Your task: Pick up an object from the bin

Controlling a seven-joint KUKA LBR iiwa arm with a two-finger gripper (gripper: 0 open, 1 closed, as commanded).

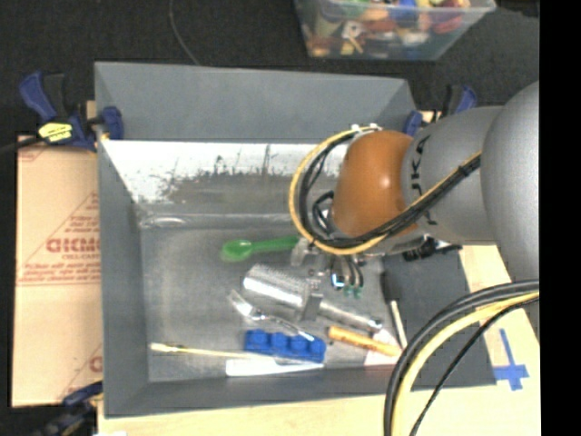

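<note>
Silver cylinder [272, 289] lies sideways mid-frame, its right end beside the gripper [320, 278], so it is judged the likeliest pick. Whether the gripper is open cannot be told. Green spoon [250, 248] lies above-left, blue block [283, 345] below.

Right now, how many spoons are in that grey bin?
1: a green spoon lies near the middle of the bin, left of the arm. More could be hidden beneath the arm.

This looks like a robot lab. A big robot arm [472, 180] with cables [302, 182] hangs over a grey metal bin [245, 84]. A clear box of toys [399, 39] stands past its far edge.
</note>
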